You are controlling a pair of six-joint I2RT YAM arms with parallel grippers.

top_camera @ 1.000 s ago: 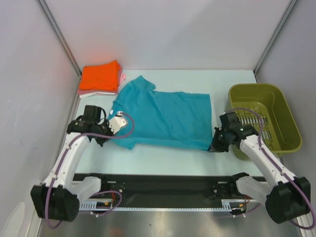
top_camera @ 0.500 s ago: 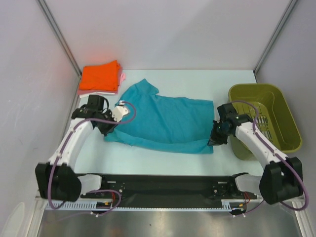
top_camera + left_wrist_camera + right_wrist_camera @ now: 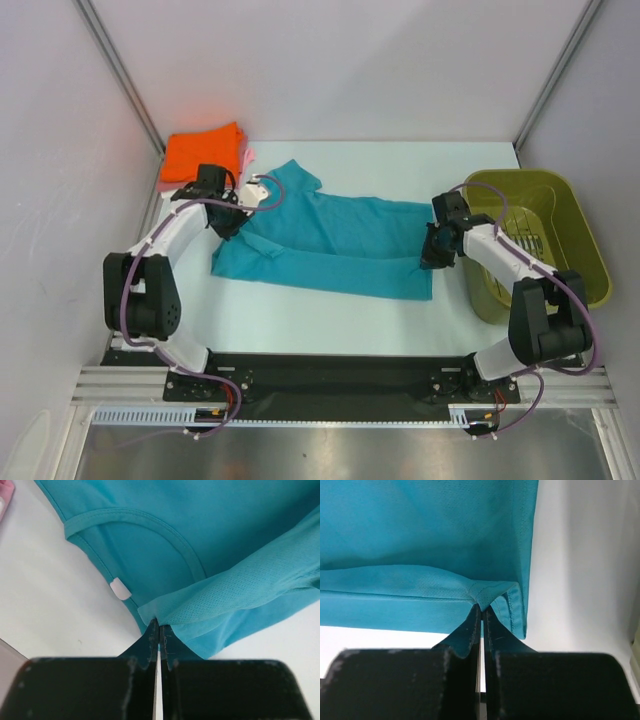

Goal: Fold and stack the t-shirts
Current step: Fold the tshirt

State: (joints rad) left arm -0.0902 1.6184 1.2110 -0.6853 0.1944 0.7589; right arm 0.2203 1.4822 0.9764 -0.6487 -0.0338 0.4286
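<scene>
Teal tee [image 3: 340,228] lies stretched across the middle of the bench [image 3: 330,322], neck end to the left, hem end to the right. L pincer [image 3: 159,626] has its fingers squeezed together on a thin edge of the teal cloth, just beside the neckline and its small white tag [image 3: 119,588]. The pinched bit is raised, w/ a flap of the mesh fabric draped over the layer below. R pincer [image 3: 482,610] is likewise clamped tight, on the stitched hem corner at the far right of the tee; that corner is puckered up off the bench. Seen from above, both arms reach well out from their bases, and the near long edge of the tee is carried up over the rest, so a lower band of teal shows along the near side. Back-left corner: a folded orange tee [image 3: 203,155] sits on top of a small stack, w/ a pink tee [image 3: 249,157] peeking out at its right edge, close to the left arm. Olive-green plastic basket [image 3: 520,176] stands at the right side of the bench, just beside the right arm; can't tell what's in it.
</scene>
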